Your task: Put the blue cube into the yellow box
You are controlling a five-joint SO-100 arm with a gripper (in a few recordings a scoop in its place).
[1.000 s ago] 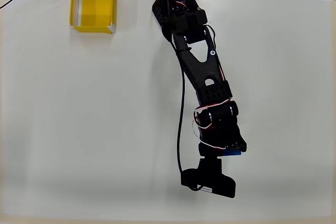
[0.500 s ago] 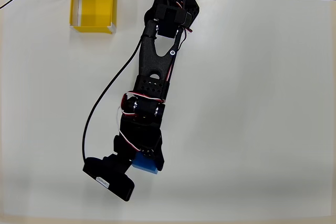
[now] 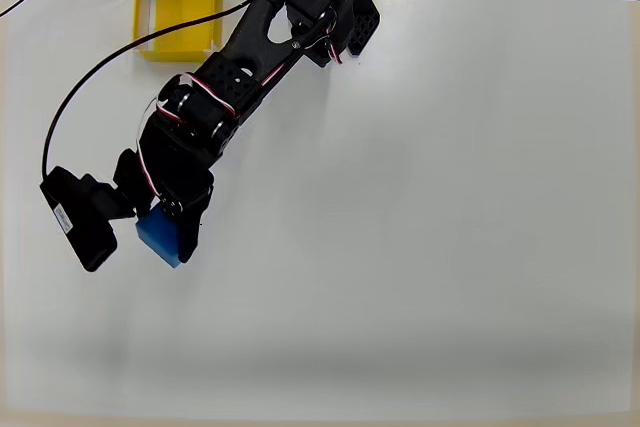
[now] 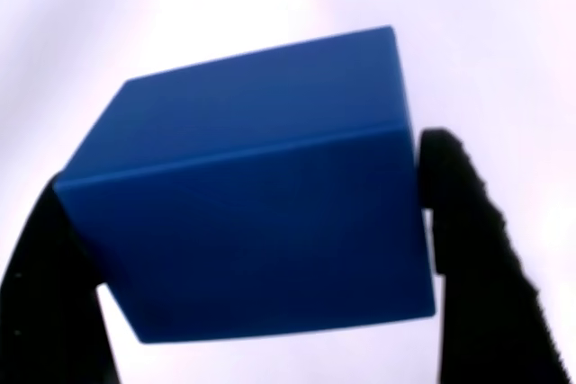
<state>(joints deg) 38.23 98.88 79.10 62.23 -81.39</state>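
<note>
We see the jaws clamped on the blue cube (image 4: 252, 191), one black finger (image 4: 468, 249) pressed to each side. From overhead the cube (image 3: 158, 237) sits at the arm's tip over the white counter (image 3: 450, 247), apparently lifted, well apart from the yellow box (image 3: 178, 15) at the far edge

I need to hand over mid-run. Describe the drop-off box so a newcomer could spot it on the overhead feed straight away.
In the overhead view, start at the white table and follow its far edge, where the black arm's base sits. Left of that base stands the yellow box, square and open-topped, with thin pale walls and a yellow floor. It is the only yellow thing there; the blue cube in the gripper is smaller and solid.
</note>
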